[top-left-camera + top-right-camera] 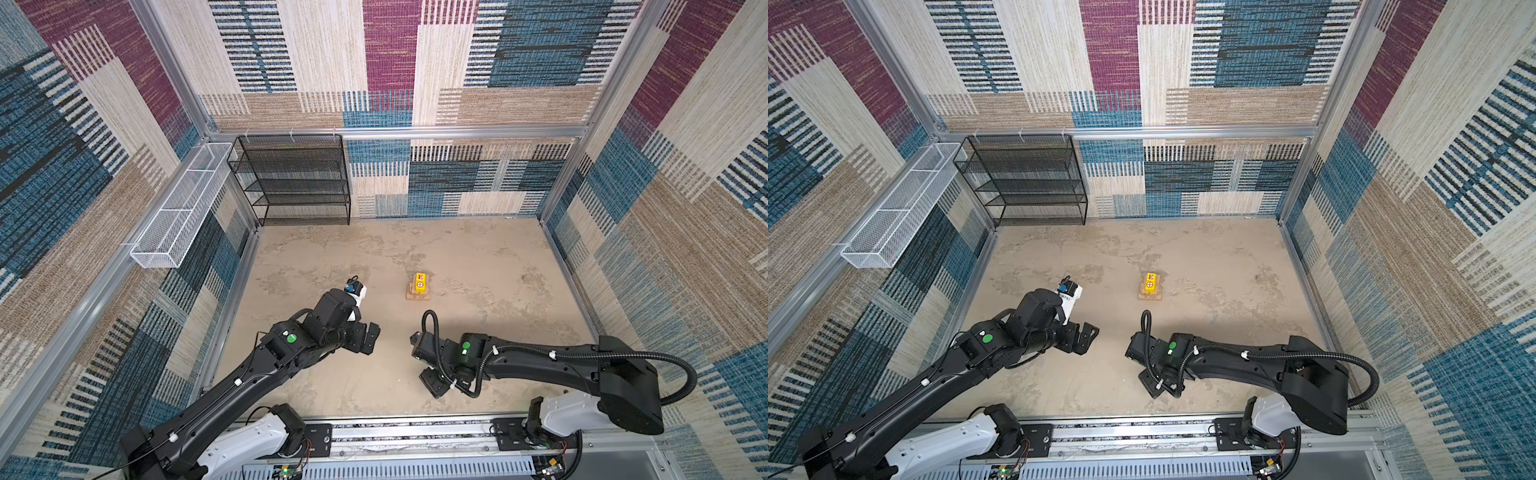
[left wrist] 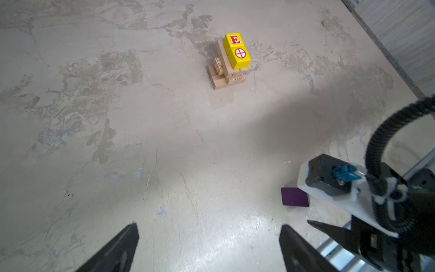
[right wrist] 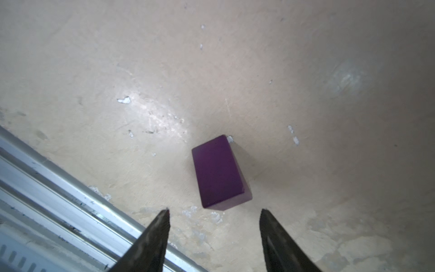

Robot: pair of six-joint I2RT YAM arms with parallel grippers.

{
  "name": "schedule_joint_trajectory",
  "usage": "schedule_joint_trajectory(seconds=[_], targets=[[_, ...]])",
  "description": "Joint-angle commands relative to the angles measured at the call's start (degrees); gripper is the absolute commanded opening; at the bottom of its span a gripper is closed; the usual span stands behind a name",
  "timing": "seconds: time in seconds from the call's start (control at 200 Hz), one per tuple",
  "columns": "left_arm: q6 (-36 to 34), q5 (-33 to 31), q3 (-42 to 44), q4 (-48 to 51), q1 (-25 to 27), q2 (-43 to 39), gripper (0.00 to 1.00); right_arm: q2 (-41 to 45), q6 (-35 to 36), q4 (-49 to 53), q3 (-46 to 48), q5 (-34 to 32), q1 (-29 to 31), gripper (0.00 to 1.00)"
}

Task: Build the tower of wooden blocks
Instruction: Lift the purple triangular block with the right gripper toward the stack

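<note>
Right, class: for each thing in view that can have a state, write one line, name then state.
tan planks: stacked crosswise on the table.
yellow cubes: side by side on the top plank.
purple wedge: lying on the table, apart from the planks, unheld.
left gripper: open, empty.
right gripper: open, empty, wedge just ahead of its tips.
</note>
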State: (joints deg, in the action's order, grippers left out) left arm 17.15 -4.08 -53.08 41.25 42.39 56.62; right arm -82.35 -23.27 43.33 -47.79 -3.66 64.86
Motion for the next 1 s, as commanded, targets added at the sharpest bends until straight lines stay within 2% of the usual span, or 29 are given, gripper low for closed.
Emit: schedule_joint_trajectory(seconds=[0.0, 0.301, 0.501, 0.636, 0.841, 0.997], targets=[[-3.5, 0.8, -0.7, 2.8, 0.0, 0.7, 0.98, -0.6, 0.2, -2.8, 0.4, -1.6, 0.0, 0.64], [-3.1, 0.9, -0.1, 1.8, 0.0, 0.5, 0.98, -1.6, 1.9, -5.7, 0.1, 0.2, 0.0, 0.63], [-2.8, 0.7, 0.3, 1.9, -0.1, -0.4, 0.98, -3.0, 1.7, -4.1, -1.1, 0.3, 0.1, 0.58], [-2.9, 0.3, 0.3, 1.8, -0.1, -1.1, 0.98, -3.7, -1.6, -1.7, -1.8, -1.0, 0.0, 0.53], [-2.7, -0.3, 0.5, 2.0, -0.1, -1.9, 0.97, -7.0, -7.2, 1.2, -5.4, -2.1, 0.0, 0.38], [-2.6, -0.6, 0.7, 2.2, -0.1, -2.5, 0.97, -12.3, -11.4, 4.4, -8.8, -3.1, 0.0, 0.37]])
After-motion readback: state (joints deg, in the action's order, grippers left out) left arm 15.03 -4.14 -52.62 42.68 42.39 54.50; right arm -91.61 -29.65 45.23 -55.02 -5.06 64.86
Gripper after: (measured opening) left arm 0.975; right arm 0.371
